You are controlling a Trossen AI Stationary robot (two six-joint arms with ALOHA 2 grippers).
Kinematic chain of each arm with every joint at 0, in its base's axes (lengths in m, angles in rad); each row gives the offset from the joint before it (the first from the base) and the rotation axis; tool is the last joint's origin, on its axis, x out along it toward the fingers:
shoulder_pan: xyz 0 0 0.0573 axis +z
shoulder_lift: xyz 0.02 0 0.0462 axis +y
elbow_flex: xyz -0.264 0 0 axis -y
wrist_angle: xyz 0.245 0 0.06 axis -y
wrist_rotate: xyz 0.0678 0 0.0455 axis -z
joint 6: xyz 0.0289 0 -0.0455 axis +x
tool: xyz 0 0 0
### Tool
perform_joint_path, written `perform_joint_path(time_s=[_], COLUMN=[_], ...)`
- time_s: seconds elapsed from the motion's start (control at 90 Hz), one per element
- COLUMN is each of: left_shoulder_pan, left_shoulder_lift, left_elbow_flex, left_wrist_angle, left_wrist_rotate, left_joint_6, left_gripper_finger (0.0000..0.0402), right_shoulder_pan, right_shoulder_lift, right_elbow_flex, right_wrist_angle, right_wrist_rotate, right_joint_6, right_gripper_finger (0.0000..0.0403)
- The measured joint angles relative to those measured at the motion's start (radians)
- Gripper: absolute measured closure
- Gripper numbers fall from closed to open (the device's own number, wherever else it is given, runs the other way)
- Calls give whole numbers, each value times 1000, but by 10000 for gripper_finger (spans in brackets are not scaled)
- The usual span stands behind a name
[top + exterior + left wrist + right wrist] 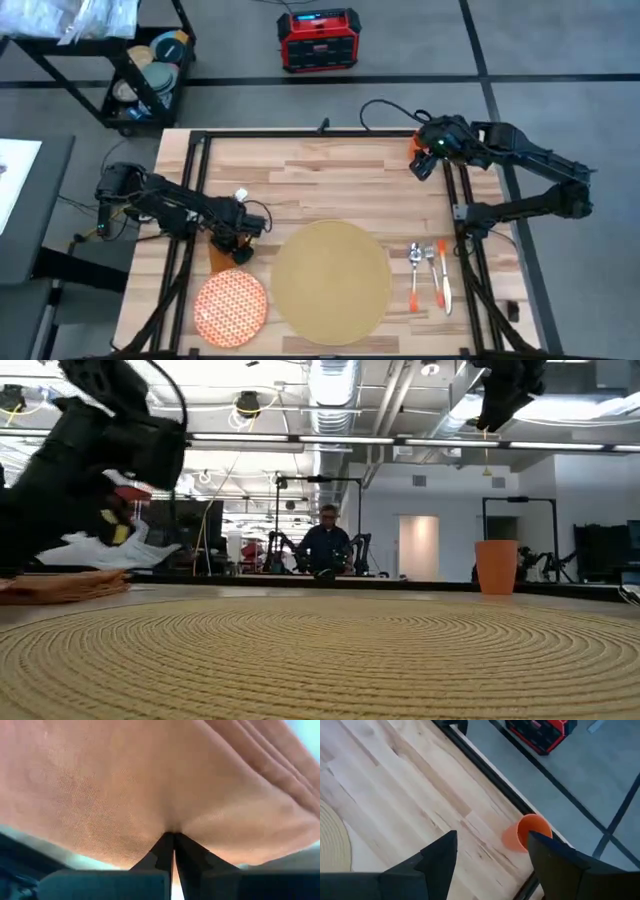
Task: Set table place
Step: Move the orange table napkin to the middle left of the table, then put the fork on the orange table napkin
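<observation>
Pinching the rust-orange napkin (150,790) between closed fingers, the left gripper (232,246) sits lower left, above the patterned plate (230,305). Tan woven placemat (331,279) lies bottom centre; right gripper (428,160) hovers spread over the orange cup (527,832), upper right.

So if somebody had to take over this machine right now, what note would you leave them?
Left end effector: shut on the napkin, at the table's left side just above the plate.
Right end effector: open, raised above the cup at the far right corner.
Placemat: front centre, nothing on it.
Cutlery: laid to the placemat's right.
Done: mat and cutlery placed.
Left: plate onto the mat, napkin set down, cup brought to the setting.
</observation>
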Motion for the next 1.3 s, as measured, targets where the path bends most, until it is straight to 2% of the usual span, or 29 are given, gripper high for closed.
perform_joint_path(time_s=[0.222,0.389,0.444,0.5,0.6,0.644,0.711,0.778,0.878,0.989,1.144,1.3], left_shoulder_pan=[-1,36,60,76,94,97,101,103,103,107,115,121], left_shoulder_lift=[-4,-24,-41,-62,-104,-124,-150,-173,-209,-247,-309,-377], left_elbow_flex=[136,162,163,163,164,164,165,165,165,165,165,165], left_wrist_angle=[-9,-55,9,110,350,448,580,678,756,754,709,620], left_wrist_rotate=[-83,-267,-311,-349,-386,-397,-407,-409,-408,-405,-389,-377], left_joint_6=[5,-209,-306,-341,-272,-217,-133,-49,71,113,162,205], left_gripper_finger=[402,402,402,402,402,402,402,402,402,402,402,402], right_shoulder_pan=[0,0,0,1,39,85,185,295,490,734,971,1078], right_shoulder_lift=[50,71,71,72,52,25,-40,-113,-215,-259,-131,73], right_elbow_flex=[0,0,0,0,-5,-28,-94,-175,-306,-434,-522,-521], right_wrist_angle=[0,5,11,9,-36,-45,-66,-117,-168,-43,67,24], right_wrist_rotate=[-1,-1,-1,-10,-119,-127,-110,-75,-73,-97,-46,-120], right_joint_6=[-7,-46,-55,-36,57,110,234,427,849,1268,1655,1878], right_gripper_finger=[175,175,175,175,175,175,175,179,188,198,221,248])
